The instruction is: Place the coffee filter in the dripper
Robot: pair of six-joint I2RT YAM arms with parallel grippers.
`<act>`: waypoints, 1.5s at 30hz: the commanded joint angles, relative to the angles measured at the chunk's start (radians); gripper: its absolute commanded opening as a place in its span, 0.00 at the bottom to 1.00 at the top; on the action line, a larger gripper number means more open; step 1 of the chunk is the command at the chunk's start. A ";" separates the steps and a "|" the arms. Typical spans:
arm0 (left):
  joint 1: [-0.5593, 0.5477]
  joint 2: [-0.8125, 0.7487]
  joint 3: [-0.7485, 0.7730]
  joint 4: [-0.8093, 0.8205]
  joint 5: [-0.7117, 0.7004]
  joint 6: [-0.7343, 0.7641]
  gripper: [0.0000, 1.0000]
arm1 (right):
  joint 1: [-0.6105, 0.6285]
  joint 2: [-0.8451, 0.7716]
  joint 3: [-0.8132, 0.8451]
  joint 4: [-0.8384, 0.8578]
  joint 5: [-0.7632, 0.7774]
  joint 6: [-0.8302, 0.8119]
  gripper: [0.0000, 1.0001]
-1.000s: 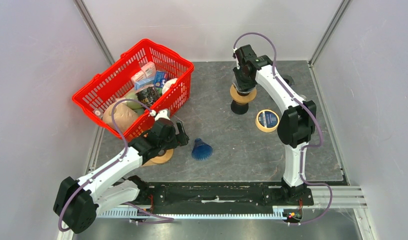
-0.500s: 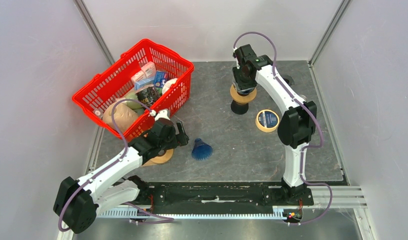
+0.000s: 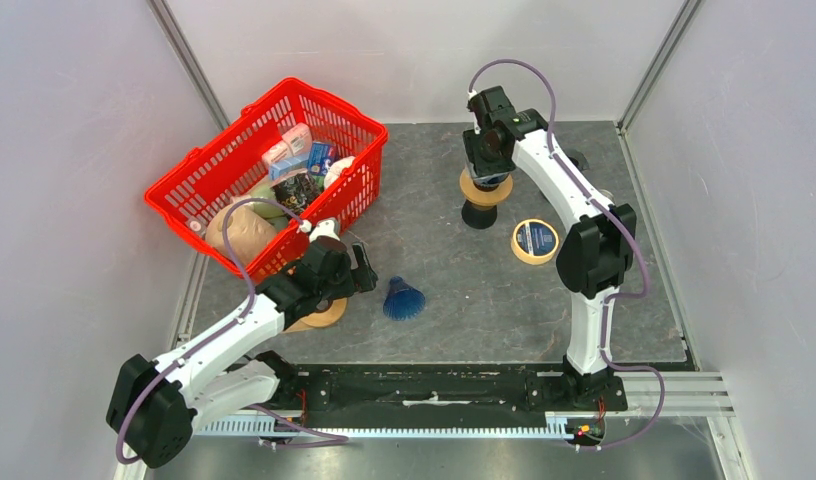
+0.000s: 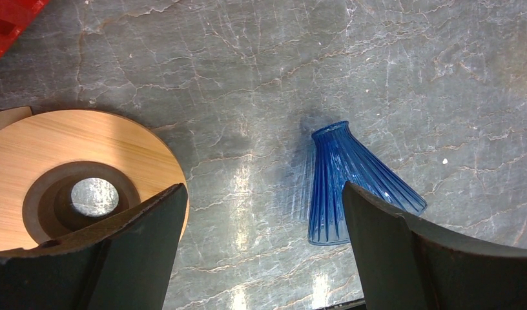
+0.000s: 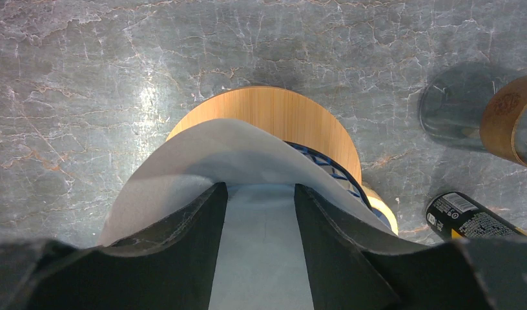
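Observation:
The white paper coffee filter (image 5: pixel 228 148) sits in the dripper (image 3: pixel 484 190), a blue ribbed glass cone (image 5: pixel 320 163) in a round wooden collar (image 5: pixel 274 106) on a black stand. My right gripper (image 5: pixel 261 194) points down at a slant into it. Its fingers stand apart inside the paper cone, and bare paper shows between them. In the top view this gripper (image 3: pixel 487 160) hides the filter. My left gripper (image 4: pixel 264 213) hangs wide open and empty over the table, between a loose blue ribbed glass cone (image 4: pixel 351 181) and a wooden ring (image 4: pixel 73 148).
A red basket (image 3: pixel 199 180) full of items stands at the back left. A tape roll (image 3: pixel 535 240) lies right of the dripper. A glass vessel with a wooden band (image 5: pixel 500 116) and a black can (image 5: pixel 467 216) are close by on the right.
The right gripper's jaws have spread wider inside the filter. The left arm has not moved.

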 commanded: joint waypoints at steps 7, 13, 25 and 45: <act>0.006 -0.028 0.021 0.008 -0.041 0.023 0.96 | 0.002 0.042 -0.022 -0.039 0.027 -0.006 0.36; 0.007 -0.033 0.017 0.005 -0.043 0.022 0.97 | 0.002 0.047 -0.026 -0.040 0.027 0.000 0.31; 0.007 -0.040 0.014 0.003 -0.042 0.022 0.96 | 0.002 0.021 0.022 -0.045 0.038 0.005 0.37; 0.007 -0.043 0.010 0.013 -0.032 0.025 0.97 | 0.003 -0.045 0.067 -0.048 0.056 0.018 0.40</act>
